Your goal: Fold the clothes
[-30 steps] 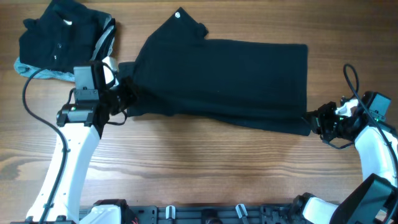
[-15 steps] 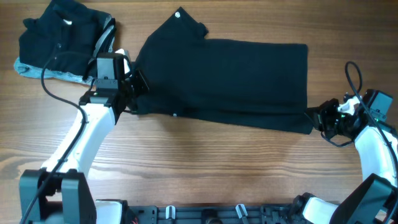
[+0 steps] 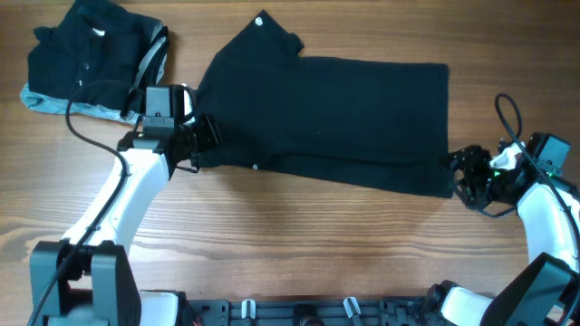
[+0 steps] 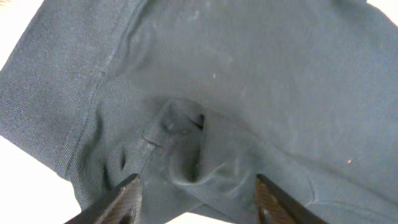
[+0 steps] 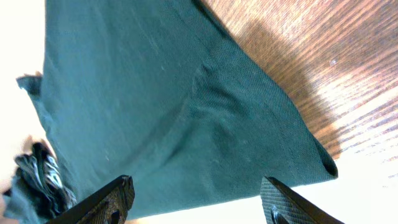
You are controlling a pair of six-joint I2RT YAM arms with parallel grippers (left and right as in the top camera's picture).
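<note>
One of the clothes, a black shirt (image 3: 335, 113), lies flat across the middle of the table with a small white tag (image 3: 260, 22) at its top. My left gripper (image 3: 207, 138) stands open at its left edge, over a puckered fold of shirt fabric (image 4: 180, 143). In the left wrist view its fingertips (image 4: 127, 199) straddle the cloth without pinching it. My right gripper (image 3: 459, 172) is open at the shirt's lower right corner (image 5: 311, 162), and the hem lies loose between its fingertips (image 5: 283, 199). More folded clothes (image 3: 86, 59) sit at the back left.
The folded stack has a light grey-blue edge (image 3: 45, 101) at its near left. Bare wood table (image 3: 299, 235) runs in front of the shirt. A black cable (image 3: 91, 145) loops off the left arm, another cable (image 3: 507, 113) off the right. The arms' base rail (image 3: 299, 312) lines the front edge.
Both grippers went from shut on the shirt to open, letting the cloth go. The left arm earlier carried the shirt's left edge down.
</note>
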